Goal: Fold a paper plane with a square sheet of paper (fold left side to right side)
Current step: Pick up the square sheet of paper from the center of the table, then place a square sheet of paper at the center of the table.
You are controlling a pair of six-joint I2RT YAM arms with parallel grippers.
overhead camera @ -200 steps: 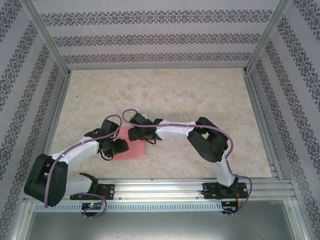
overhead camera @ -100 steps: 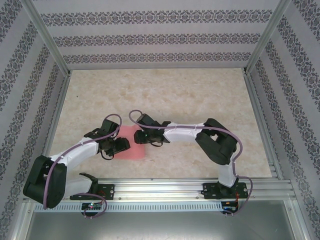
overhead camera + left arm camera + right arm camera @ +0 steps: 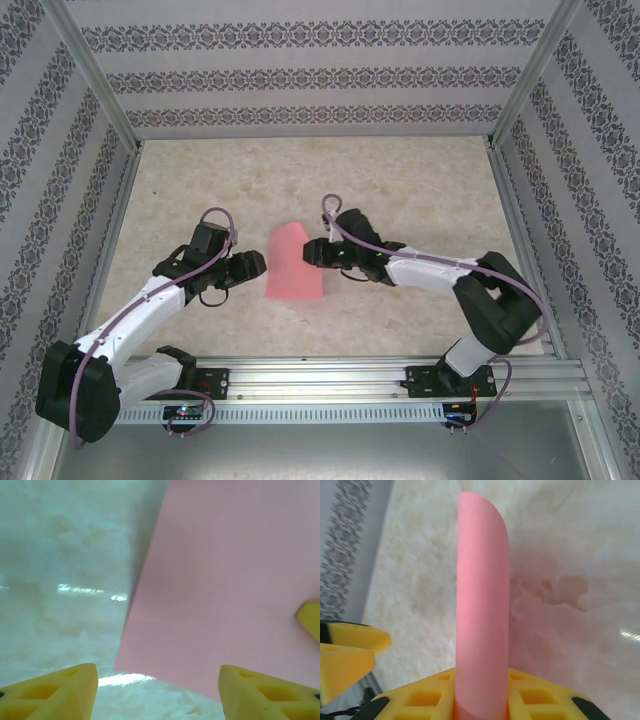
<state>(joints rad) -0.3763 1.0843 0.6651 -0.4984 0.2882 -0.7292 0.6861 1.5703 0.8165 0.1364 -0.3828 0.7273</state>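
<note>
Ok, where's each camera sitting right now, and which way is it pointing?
Top external: above and behind the arms, looking down on the table; left gripper and right gripper show either side of the square sheet of paper.
Left wrist: low over the table, facing the sheet's edge; its own yellow fingers, apart, at the bottom.
Right wrist: looks along the sheet, which stands pinched between its fingers.
Shared: all three views show the sheet.

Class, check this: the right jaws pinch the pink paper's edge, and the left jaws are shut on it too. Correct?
No: the left jaws stand open, not shut on the paper, as the left wrist view shows. The rest holds.
</note>
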